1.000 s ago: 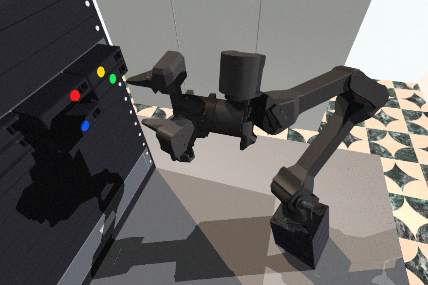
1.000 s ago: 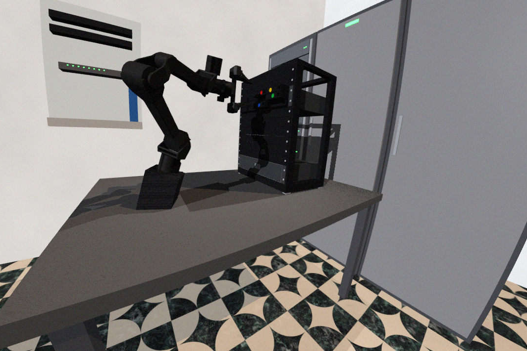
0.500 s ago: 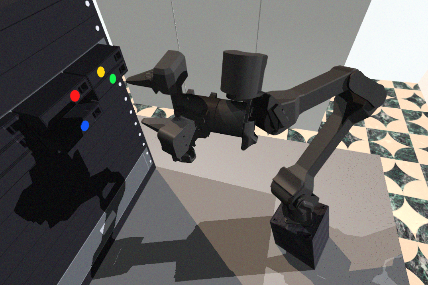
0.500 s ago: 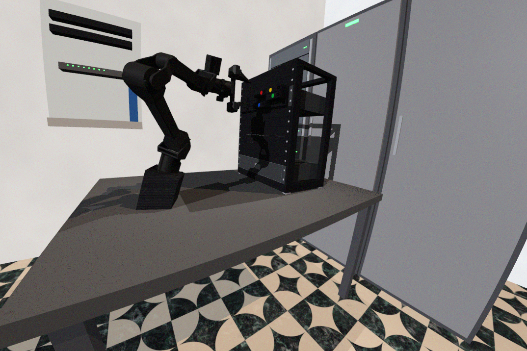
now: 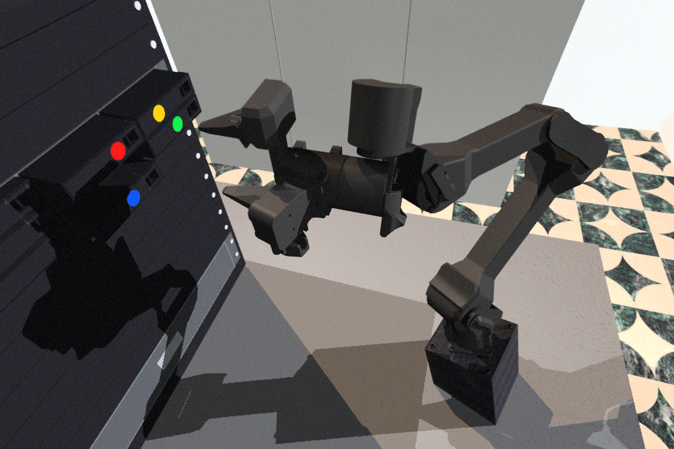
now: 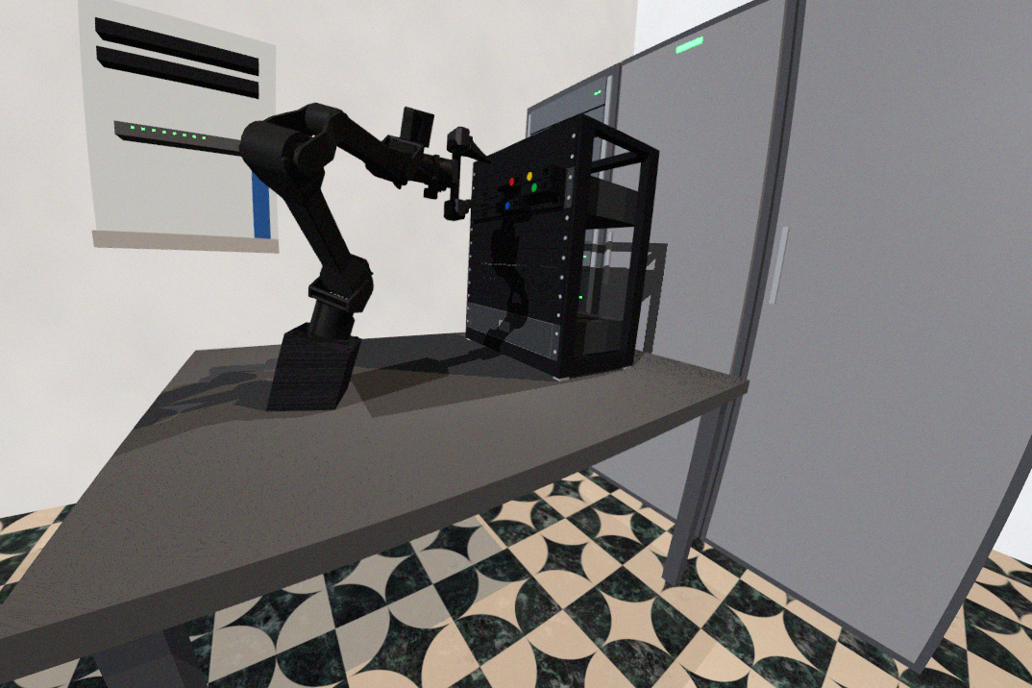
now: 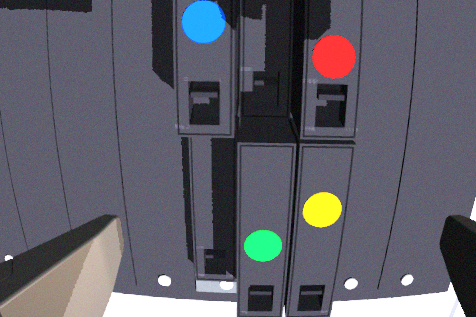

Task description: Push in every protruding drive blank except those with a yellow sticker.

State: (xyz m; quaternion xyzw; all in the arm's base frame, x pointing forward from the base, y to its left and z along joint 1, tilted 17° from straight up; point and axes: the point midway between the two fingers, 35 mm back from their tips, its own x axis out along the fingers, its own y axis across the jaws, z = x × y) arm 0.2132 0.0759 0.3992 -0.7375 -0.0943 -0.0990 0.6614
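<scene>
The black rack [image 5: 83, 222] stands on the table, also in the exterior view [image 6: 557, 243]. Four drive blanks stick out of its front. They carry a red sticker [image 5: 117, 150], a yellow sticker [image 5: 159, 112], a green sticker [image 5: 177, 123] and a blue sticker [image 5: 133, 197]. The blue one sticks out at least as far as the others. In the wrist view they show as blue [image 7: 204, 21], red [image 7: 334, 56], green [image 7: 263, 246] and yellow [image 7: 322, 210]. My gripper [image 5: 217, 158] is open and empty, facing the rack front, a short gap from the green and yellow blanks. Its fingers frame the wrist view [image 7: 279, 233].
The arm's base [image 5: 472, 365] sits on the grey table to the right of the rack. Tall grey cabinets [image 6: 776, 243] stand behind the rack. The table edge [image 6: 371, 519] runs close by the rack.
</scene>
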